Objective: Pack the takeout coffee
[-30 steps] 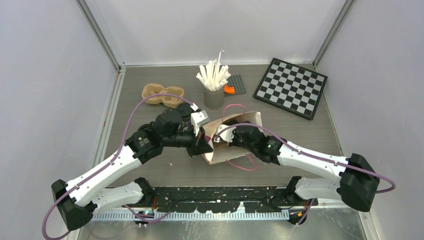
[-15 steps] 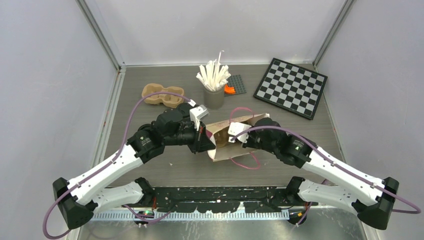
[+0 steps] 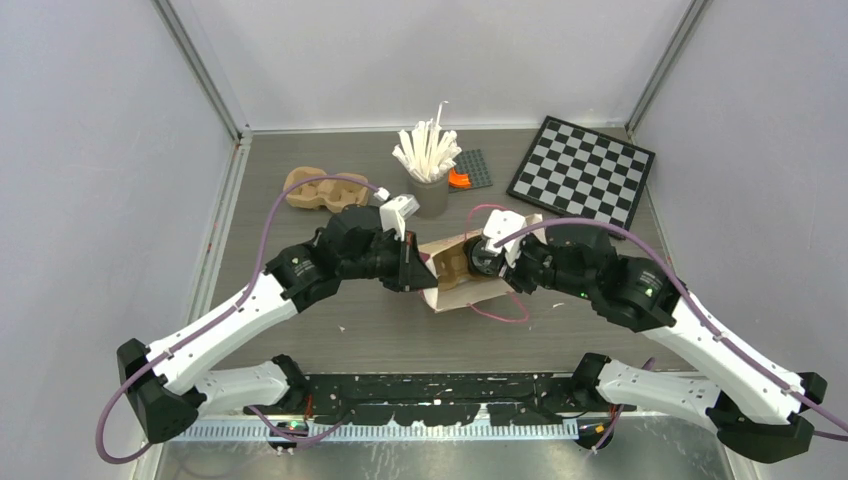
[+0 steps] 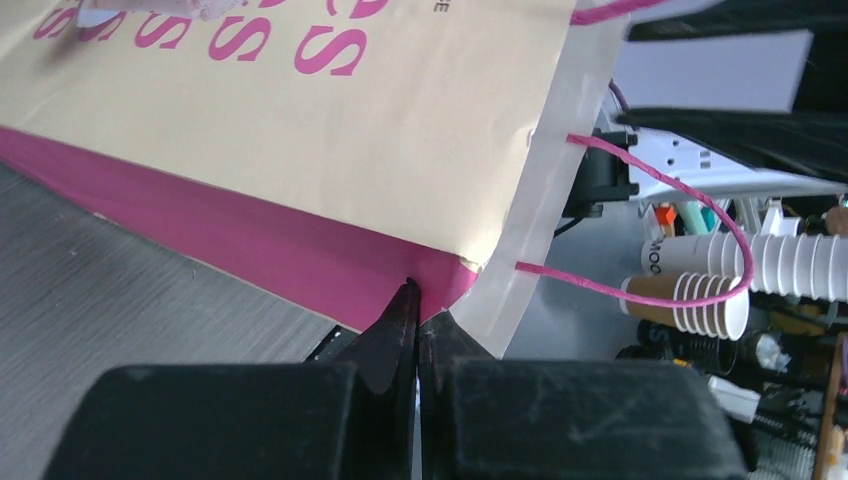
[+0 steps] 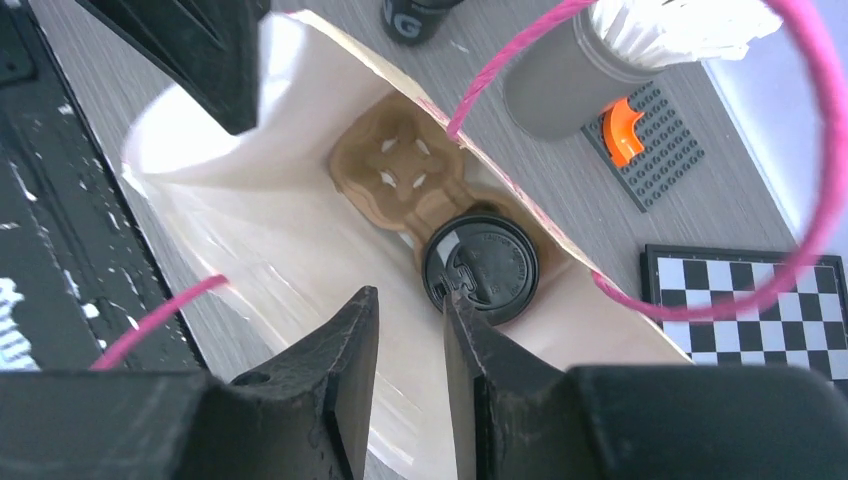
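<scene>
A takeout coffee cup with a black lid (image 5: 480, 268) stands inside the tan paper bag (image 5: 300, 240), in one socket of a pulp tray (image 5: 395, 165) at the bag's bottom. My right gripper (image 5: 410, 295) hovers open over the bag's mouth with nothing between its fingers; one fingertip lies close to the lid's edge. At the top edge of the right wrist view, just outside the bag, is a dark cup with white lettering (image 5: 412, 15). My left gripper (image 4: 417, 292) is shut on the bag's pink corner (image 4: 440, 280) and holds the bag (image 3: 455, 290) at its left side.
A second pulp tray (image 3: 322, 190) lies at the back left. A grey cup of white sticks (image 3: 428, 195) stands behind the bag, next to a grey stud plate with an orange piece (image 3: 465, 172). A chessboard (image 3: 582, 175) lies at the back right.
My right gripper has pulled up and back out of the bag and opened, leaving the cup in the tray. The left arm has shifted the bag slightly away and to the right.
</scene>
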### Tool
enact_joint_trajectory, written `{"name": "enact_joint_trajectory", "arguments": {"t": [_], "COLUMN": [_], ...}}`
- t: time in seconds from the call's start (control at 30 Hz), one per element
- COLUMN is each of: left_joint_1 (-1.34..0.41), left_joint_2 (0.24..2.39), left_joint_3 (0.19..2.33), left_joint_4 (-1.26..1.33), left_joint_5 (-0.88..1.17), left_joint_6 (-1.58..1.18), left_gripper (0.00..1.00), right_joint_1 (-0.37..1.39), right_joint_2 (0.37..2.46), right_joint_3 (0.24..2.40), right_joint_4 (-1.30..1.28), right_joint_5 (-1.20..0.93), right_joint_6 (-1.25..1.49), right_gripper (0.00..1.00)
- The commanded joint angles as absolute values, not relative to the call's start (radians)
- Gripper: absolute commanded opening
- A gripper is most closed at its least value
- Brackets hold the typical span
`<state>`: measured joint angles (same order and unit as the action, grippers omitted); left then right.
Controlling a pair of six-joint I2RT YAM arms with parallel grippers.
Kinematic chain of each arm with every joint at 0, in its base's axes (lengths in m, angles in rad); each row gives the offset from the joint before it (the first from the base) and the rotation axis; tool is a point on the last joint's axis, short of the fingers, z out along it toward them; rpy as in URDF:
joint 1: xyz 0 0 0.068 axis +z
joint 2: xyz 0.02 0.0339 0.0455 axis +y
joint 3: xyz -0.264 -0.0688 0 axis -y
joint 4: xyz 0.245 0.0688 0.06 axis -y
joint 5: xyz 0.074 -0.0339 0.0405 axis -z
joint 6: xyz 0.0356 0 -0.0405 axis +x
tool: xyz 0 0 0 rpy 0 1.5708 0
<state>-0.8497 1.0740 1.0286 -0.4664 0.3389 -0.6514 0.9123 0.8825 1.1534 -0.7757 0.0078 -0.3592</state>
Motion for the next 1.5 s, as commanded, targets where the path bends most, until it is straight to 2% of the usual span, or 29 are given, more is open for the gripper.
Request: {"name": "enact_joint_trajectory", "arguments": {"t": [0.0,0.23,0.37,0.6,0.83,1.0,1.1,1.2,1.33,1.47], "left_joint_1": [-0.853,-0.853,-0.853,-0.853,-0.853,-0.853,-0.853,-0.853,-0.853,-0.853], "left_joint_2": [1.108,1.202,1.248,1.229,1.246,1.239,1.239,1.24,1.226,1.228], "left_joint_3": [1.128,1.223,1.311,1.299,1.326,1.345,1.361,1.37,1.365,1.378], "left_joint_4": [-0.53,-0.631,-0.768,-0.789,-0.84,-0.816,-0.808,-0.835,-0.857,-0.868], "left_joint_5": [0.28,0.278,0.203,0.127,0.091,0.086,0.104,0.107,0.085,0.072], "left_joint_6": [-0.759,-0.892,-0.932,-1.06,-1.045,-1.077,-1.113,-1.125,-1.135,-1.132], "left_gripper": [0.0,0.0,0.01,0.02,0.07,0.01,0.0,0.0,0.0,0.0], "right_joint_1": [0.911,0.911,0.911,0.911,0.911,0.91,0.911,0.911,0.908,0.875], "right_joint_2": [0.862,0.877,0.87,0.825,0.802,0.786,0.793,0.833,0.993,1.143], "right_joint_3": [1.257,1.333,1.331,1.306,1.299,1.293,1.306,1.376,1.567,1.675], "right_joint_4": [-0.801,-0.773,-0.773,-0.763,-0.769,-0.765,-0.786,-0.813,-0.987,-1.111], "right_joint_5": [-0.009,0.086,0.108,0.159,0.184,0.19,0.256,0.392,0.54,0.548], "right_joint_6": [-0.253,-0.224,-0.155,-0.101,-0.071,-0.035,-0.021,0.031,0.107,0.117], "right_gripper": [0.36,0.42,0.41,0.42,0.45,0.45,0.45,0.49,0.6,0.71]}}
